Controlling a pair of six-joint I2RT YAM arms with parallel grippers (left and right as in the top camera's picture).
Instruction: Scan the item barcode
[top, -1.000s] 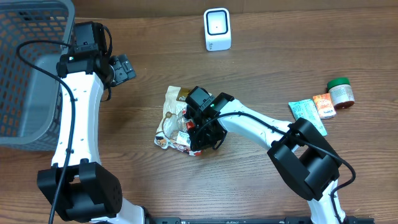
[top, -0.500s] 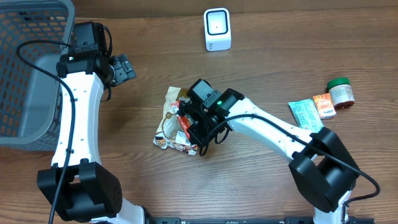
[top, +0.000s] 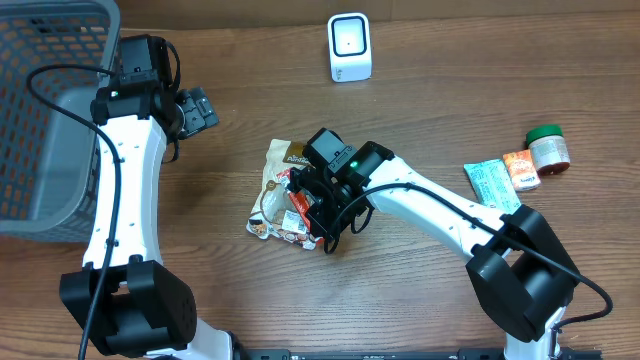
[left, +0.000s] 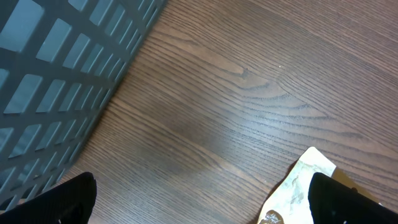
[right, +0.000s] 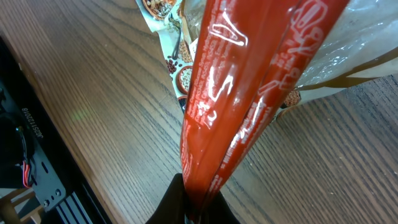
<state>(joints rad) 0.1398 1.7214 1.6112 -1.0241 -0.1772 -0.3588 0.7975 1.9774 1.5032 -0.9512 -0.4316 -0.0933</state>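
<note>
Basket (top: 40, 120) at bench's left edge. Left gripper (top: 203, 108) beside it, jaws spread wide, empty. Right gripper (right: 198, 200) clenched on red packet (right: 249, 93) at bench centre, over snack bag (top: 272, 190). Scanner (top: 349, 47) at far edge.

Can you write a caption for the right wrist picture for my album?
Right gripper pinching a red packet above a snack bag on the table.

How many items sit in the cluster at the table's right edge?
3: a teal packet, an orange box beside it, and a green-lidded jar farthest right. None looks hidden.
</note>
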